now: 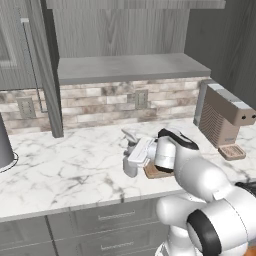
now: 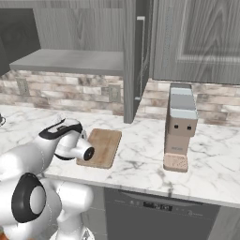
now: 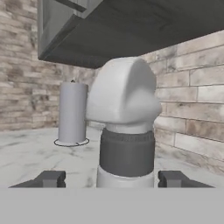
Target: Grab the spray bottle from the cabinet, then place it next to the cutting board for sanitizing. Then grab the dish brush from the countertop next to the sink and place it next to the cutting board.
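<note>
The pale grey spray bottle (image 1: 130,156) stands upright on the white marble countertop (image 1: 65,170), just left of the wooden cutting board (image 2: 101,147). In the hand view the spray bottle (image 3: 124,127) rises between the two dark fingertips (image 3: 51,178) with a gap on each side. My gripper (image 1: 132,160) is open around the bottle's upper body, and the hand covers part of the cutting board (image 1: 156,173). The cabinet (image 1: 131,67) above stands with its door (image 1: 44,65) swung open. The dish brush and the sink are out of view.
A brown coffee machine (image 1: 225,117) stands at the right end of the counter. A grey cylinder (image 1: 4,145) sits at the far left, also seen behind the bottle as a cylinder (image 3: 72,113). The brick backsplash (image 1: 110,102) carries outlets. Drawers (image 1: 100,225) lie below.
</note>
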Available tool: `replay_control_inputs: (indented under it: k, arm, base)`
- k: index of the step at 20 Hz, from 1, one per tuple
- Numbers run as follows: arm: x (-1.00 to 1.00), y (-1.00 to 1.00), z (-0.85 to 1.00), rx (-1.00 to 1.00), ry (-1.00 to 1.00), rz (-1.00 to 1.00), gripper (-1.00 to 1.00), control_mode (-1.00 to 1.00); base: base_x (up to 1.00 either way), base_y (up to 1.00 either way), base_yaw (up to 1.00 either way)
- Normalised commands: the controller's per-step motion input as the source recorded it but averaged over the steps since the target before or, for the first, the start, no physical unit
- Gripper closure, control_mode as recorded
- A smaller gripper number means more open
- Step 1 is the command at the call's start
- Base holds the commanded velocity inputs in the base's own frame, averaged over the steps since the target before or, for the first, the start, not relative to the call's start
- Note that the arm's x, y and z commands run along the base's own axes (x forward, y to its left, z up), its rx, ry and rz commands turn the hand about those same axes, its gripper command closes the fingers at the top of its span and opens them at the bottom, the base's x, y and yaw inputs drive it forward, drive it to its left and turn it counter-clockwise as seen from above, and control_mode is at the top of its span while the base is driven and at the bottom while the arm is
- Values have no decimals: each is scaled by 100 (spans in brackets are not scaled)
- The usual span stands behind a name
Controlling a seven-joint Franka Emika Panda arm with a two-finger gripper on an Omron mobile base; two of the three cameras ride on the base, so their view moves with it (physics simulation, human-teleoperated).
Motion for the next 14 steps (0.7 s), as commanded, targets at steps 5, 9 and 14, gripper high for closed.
replay_control_inputs:
  k: [5, 9, 14]
  arm:
    - [0, 0, -12, 0, 0, 0, -100, -100]
    - [0, 0, -4, 0, 0, 0, -100, -100]
    - [-18, -5, 0, 3, 0, -6, -100, -100]
  base:
    - [0, 0, 0]
    - [0, 0, 0]
    - [0, 0, 0]
